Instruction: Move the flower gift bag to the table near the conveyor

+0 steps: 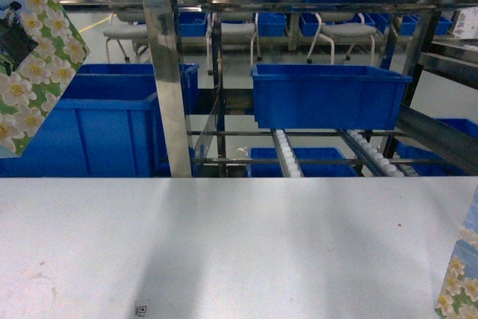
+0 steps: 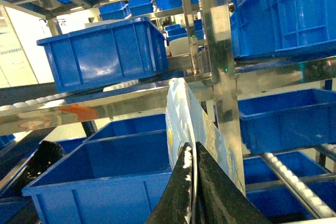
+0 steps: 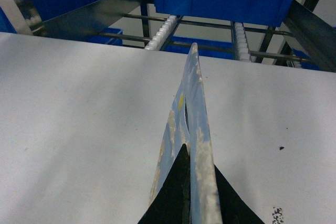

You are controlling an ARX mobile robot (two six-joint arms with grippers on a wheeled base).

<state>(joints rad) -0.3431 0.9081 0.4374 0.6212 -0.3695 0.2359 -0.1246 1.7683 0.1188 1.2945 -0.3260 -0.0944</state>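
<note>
A flower gift bag (image 1: 33, 57), with white-yellow flowers on green, hangs tilted at the far left above the white table (image 1: 224, 244). My left gripper (image 2: 192, 148) is shut on this bag's thin edge (image 2: 184, 114), up in front of the steel racking. A second flowered bag (image 1: 459, 274) shows at the lower right edge. My right gripper (image 3: 195, 158) is shut on its edge (image 3: 191, 103), just above the tabletop (image 3: 79, 103). The conveyor's white roller tracks (image 1: 287, 155) run behind the table's far edge. Neither gripper shows in the head view.
A blue bin (image 1: 328, 95) sits on the roller tracks, and a larger blue bin (image 1: 89, 125) stands at the left. A shiny steel post (image 1: 168, 72) rises at the table's far edge. A small code sticker (image 1: 142, 309) lies near the front edge. Chairs (image 1: 343, 31) stand beyond the rack.
</note>
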